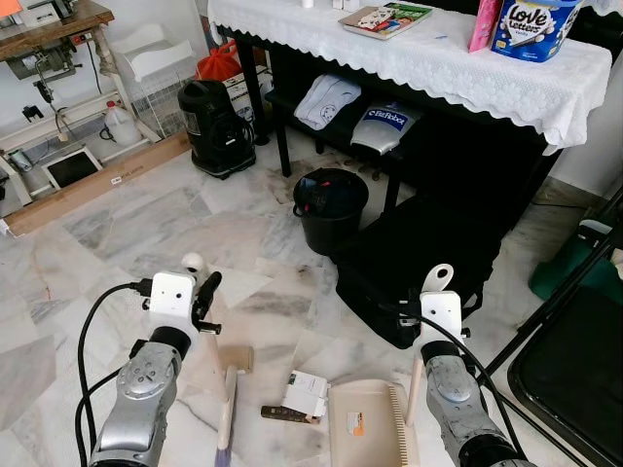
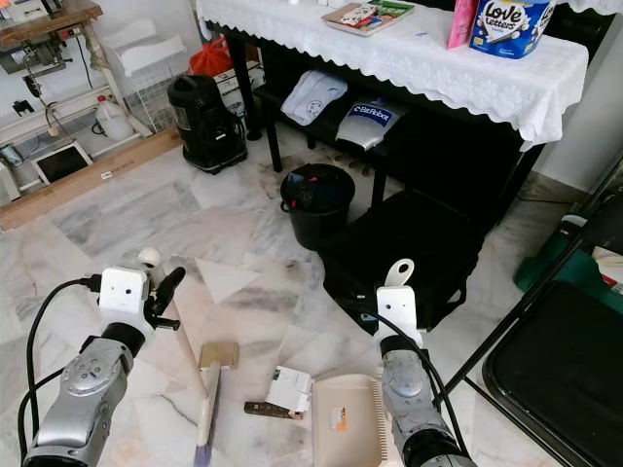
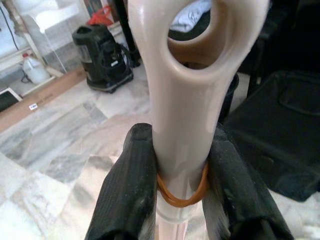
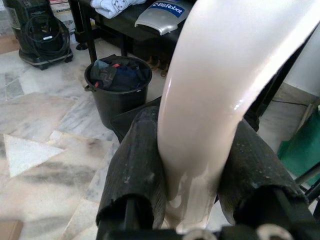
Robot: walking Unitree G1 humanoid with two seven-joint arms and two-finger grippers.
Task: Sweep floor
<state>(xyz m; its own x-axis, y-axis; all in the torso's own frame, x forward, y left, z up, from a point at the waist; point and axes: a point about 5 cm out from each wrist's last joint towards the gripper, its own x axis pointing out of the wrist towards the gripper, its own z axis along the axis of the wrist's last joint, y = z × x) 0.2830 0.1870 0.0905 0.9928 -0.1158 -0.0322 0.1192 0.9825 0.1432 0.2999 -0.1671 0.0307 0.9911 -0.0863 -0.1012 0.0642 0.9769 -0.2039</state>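
Left wrist view puts us right at the left gripper (image 3: 182,187), whose two black fingers (image 3: 127,190) press on either side of the cream broom handle (image 3: 185,100), just above an orange rubber band (image 3: 180,197) wrapped around it; the handle ends in a hanging loop. In the right wrist view we see the right gripper (image 4: 192,172) clamped the same way around the pale dustpan handle (image 4: 220,80). From the head views we find the broom (image 1: 226,409) slanting down from the left gripper (image 1: 200,297) to the marble floor (image 1: 146,224), its bristle end low near the picture's edge, and the beige dustpan (image 1: 365,423) lying flat on the floor beside the right arm, its comb teeth along one side. Between broom and dustpan lie a small white box (image 1: 306,393) and a dark slim object (image 1: 284,414), just beside the pan's edge; a tan square (image 1: 237,357) sits near the broom. Further off stand a black bucket (image 1: 330,208) with cloth inside, a black bag (image 1: 428,263), a black vacuum cleaner (image 1: 216,126), and a table with a white lace cloth (image 1: 438,58).
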